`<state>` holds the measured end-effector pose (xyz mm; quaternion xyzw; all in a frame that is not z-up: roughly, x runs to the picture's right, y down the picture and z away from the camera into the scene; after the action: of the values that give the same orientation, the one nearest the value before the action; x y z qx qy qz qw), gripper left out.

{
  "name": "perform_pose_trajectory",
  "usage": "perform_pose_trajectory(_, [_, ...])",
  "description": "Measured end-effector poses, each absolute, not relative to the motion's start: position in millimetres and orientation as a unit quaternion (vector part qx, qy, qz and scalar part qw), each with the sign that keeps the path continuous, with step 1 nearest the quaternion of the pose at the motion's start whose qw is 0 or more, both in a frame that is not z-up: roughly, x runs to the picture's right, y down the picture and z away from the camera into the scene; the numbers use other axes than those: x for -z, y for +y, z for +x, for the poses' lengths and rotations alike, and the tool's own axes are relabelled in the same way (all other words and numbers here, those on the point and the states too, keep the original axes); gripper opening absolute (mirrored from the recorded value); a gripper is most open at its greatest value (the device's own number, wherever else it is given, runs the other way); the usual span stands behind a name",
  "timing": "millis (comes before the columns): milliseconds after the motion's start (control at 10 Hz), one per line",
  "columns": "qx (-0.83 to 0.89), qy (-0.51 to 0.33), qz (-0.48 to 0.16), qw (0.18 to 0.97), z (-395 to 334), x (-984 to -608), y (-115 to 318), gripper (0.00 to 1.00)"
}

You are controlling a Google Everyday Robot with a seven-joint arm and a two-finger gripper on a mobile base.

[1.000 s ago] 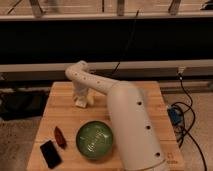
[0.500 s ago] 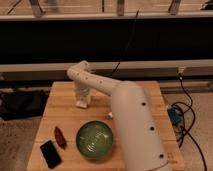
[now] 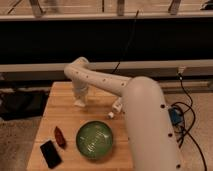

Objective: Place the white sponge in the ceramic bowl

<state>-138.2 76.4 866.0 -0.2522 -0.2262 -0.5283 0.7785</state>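
I'm seeing the gripper (image 3: 80,98) hanging low over the wooden table's (image 3: 64,113) far left part, with the white sponge (image 3: 79,104) right at its tip; whether it is clamping, I cannot tell. The ceramic bowl (image 3: 95,140) is sitting well apart toward the front, showing only streaked green glaze inside.

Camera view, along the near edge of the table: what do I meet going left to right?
Black flat device → dark red object → ceramic bowl → robot arm. The gripper sits farther back, over the far left part of the table, so I leave it out.
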Motion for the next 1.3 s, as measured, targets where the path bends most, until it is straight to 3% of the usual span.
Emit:
perform_pose_trajectory(700, [0.519, -0.233, -0.256, 0.781, -107, -767, 127, 0.0])
perform_pose_trajectory(1100, [0.494, -0.244, -0.269, 0.79, -78, -730, 160, 0.02])
perform_pose_trajectory(1300, [0.48, -0.259, -0.272, 0.792, -73, -716, 183, 0.21])
